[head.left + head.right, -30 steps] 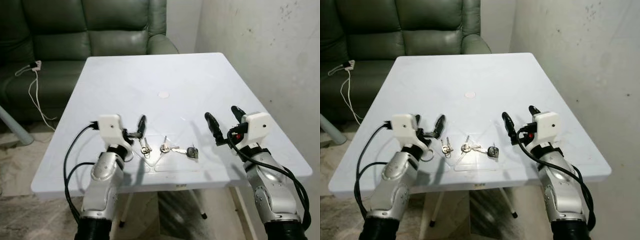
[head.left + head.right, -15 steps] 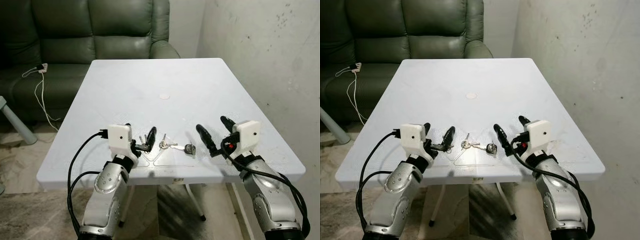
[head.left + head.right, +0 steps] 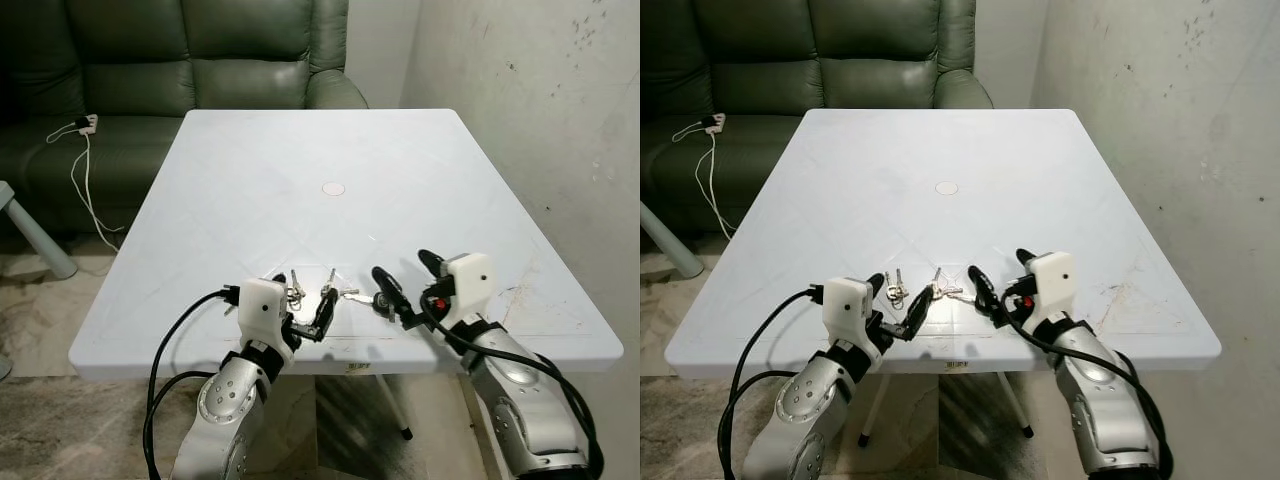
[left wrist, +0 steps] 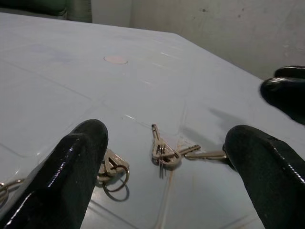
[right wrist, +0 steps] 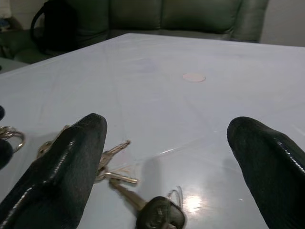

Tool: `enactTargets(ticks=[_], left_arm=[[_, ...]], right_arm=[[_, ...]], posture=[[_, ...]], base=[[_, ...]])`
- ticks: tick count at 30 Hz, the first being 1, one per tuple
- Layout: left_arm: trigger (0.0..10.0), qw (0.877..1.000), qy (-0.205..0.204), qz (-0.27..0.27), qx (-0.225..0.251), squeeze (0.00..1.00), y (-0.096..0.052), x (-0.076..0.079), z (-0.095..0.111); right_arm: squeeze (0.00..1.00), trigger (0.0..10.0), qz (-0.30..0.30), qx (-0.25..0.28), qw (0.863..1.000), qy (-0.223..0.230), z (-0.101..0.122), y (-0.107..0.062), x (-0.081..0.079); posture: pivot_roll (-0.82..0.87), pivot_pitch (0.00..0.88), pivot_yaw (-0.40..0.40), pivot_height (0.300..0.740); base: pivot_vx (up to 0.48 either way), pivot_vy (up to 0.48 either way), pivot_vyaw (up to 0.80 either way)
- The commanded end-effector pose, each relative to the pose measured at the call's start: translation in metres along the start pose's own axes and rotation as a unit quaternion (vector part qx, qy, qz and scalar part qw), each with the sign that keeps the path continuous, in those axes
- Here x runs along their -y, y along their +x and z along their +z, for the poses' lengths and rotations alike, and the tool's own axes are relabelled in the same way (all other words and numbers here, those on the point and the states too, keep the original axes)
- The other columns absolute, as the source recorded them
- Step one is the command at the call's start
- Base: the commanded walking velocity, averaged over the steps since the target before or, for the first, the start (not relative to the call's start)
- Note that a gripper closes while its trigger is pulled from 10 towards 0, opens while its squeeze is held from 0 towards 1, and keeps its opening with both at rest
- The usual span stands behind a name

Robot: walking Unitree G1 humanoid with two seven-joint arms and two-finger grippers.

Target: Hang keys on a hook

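The keys (image 3: 335, 293) lie flat near the front edge of the white table (image 3: 320, 150), spread in a short left-to-right row: a small ringed bunch (image 4: 112, 168) on the left, a middle bunch on a ring (image 4: 163, 151), and a black-headed key (image 5: 159, 215) on the right, its blade pointing back toward the middle bunch. The left gripper (image 3: 308, 314) hangs low just on the near side of the row, fingers spread wide, with the left and middle bunches lying between and just beyond its fingertips (image 4: 78, 157). The right gripper (image 3: 410, 280) sits at the right end of the row, fingers also apart, with the black-headed key just in front of its left finger (image 5: 66, 162). Both are close; judging by this, the left gripper is better lined up on the ringed bunches, the right on the black-headed key. No hook can be made out; a green sofa (image 3: 200, 50) stands beyond the table's far edge.
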State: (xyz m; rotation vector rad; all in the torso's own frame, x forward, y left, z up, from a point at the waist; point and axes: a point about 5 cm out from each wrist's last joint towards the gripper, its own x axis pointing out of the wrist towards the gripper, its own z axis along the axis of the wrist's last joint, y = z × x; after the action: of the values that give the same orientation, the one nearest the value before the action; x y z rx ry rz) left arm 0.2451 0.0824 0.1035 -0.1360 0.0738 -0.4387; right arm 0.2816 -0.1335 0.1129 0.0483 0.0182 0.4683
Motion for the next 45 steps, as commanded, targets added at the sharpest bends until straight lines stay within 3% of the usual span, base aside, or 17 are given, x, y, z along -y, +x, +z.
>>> enactTargets(ticks=[1, 14, 30, 32, 34, 36, 37, 38, 39, 41, 42, 45], left_arm=[[10.0, 1.000, 0.005, -0.003, 0.003, 0.00, -0.002, 0.003, 0.004], [10.0, 1.000, -0.005, 0.000, -0.005, 0.00, -0.008, 0.006, 0.003], [10.0, 1.000, -0.019, 0.004, -0.005, 0.00, -0.009, 0.008, 0.005], [10.0, 1.000, -0.020, 0.003, -0.006, 0.00, -0.009, 0.008, 0.006], [10.0, 1.000, -0.020, 0.004, -0.007, 0.00, -0.009, 0.008, 0.006], [10.0, 1.000, -0.020, 0.005, -0.007, 0.00, -0.009, 0.008, 0.006], [10.0, 1.000, -0.021, 0.005, -0.007, 0.00, -0.009, 0.008, 0.006], [10.0, 1.000, -0.021, 0.005, -0.007, 0.00, -0.009, 0.008, 0.006], [10.0, 1.000, -0.021, 0.005, -0.008, 0.00, -0.009, 0.008, 0.006], [10.0, 1.000, -0.021, 0.005, -0.008, 0.00, -0.009, 0.008, 0.006], [10.0, 1.000, -0.021, 0.005, -0.008, 0.00, -0.009, 0.008, 0.006], [10.0, 1.000, -0.022, 0.005, -0.008, 0.00, -0.009, 0.009, 0.006]], right_arm=[[0.00, 10.0, -0.006, -0.001, 1.000, -0.007, 0.003, 0.002, -0.001], [0.00, 10.0, -0.067, -0.069, 0.995, -0.021, -0.013, 0.008, -0.002], [0.00, 9.8, -0.098, -0.120, 0.986, -0.069, -0.030, -0.002, 0.001], [0.00, 7.0, -0.099, -0.121, 0.985, -0.072, -0.031, -0.003, 0.001], [0.00, 2.3, -0.103, -0.118, 0.985, -0.075, -0.030, -0.004, 0.001], [0.00, 2.2, -0.105, -0.116, 0.985, -0.078, -0.030, -0.004, 0.001], [0.00, 0.0, -0.104, -0.113, 0.985, -0.080, -0.029, -0.004, 0.000], [0.00, 0.0, -0.102, -0.111, 0.985, -0.079, -0.029, -0.004, -0.001], [0.00, 6.1, -0.100, -0.115, 0.985, -0.078, -0.029, -0.004, -0.001], [0.00, 6.1, -0.101, -0.118, 0.985, -0.078, -0.030, -0.004, -0.001], [0.00, 10.0, -0.099, -0.120, 0.985, -0.077, -0.030, -0.003, -0.002], [0.00, 10.0, -0.093, -0.112, 0.987, -0.065, -0.028, -0.002, -0.004]], posture=[[-0.03, 0.013, -0.067, 0.740], [-0.03, 0.028, -0.069, 0.740], [-0.04, 0.048, -0.069, 0.740], [-0.04, 0.048, -0.069, 0.740], [-0.04, 0.050, -0.068, 0.740], [-0.04, 0.050, -0.068, 0.740], [-0.04, 0.050, -0.068, 0.740], [-0.04, 0.050, -0.068, 0.740], [-0.04, 0.050, -0.068, 0.740], [-0.04, 0.050, -0.068, 0.740], [-0.04, 0.050, -0.068, 0.740], [-0.03, 0.050, -0.067, 0.740]], base=[[0.000, 0.000, 0.00], [0.000, 0.000, 0.00], [0.000, 0.000, 0.00], [0.000, 0.000, 0.00], [0.000, 0.000, 0.00], [0.000, 0.000, 0.00], [0.000, 0.000, 0.00], [0.000, 0.000, 0.00], [0.000, 0.000, 0.00], [0.000, 0.000, 0.00], [0.000, 0.000, 0.00], [0.000, 0.000, 0.00]])
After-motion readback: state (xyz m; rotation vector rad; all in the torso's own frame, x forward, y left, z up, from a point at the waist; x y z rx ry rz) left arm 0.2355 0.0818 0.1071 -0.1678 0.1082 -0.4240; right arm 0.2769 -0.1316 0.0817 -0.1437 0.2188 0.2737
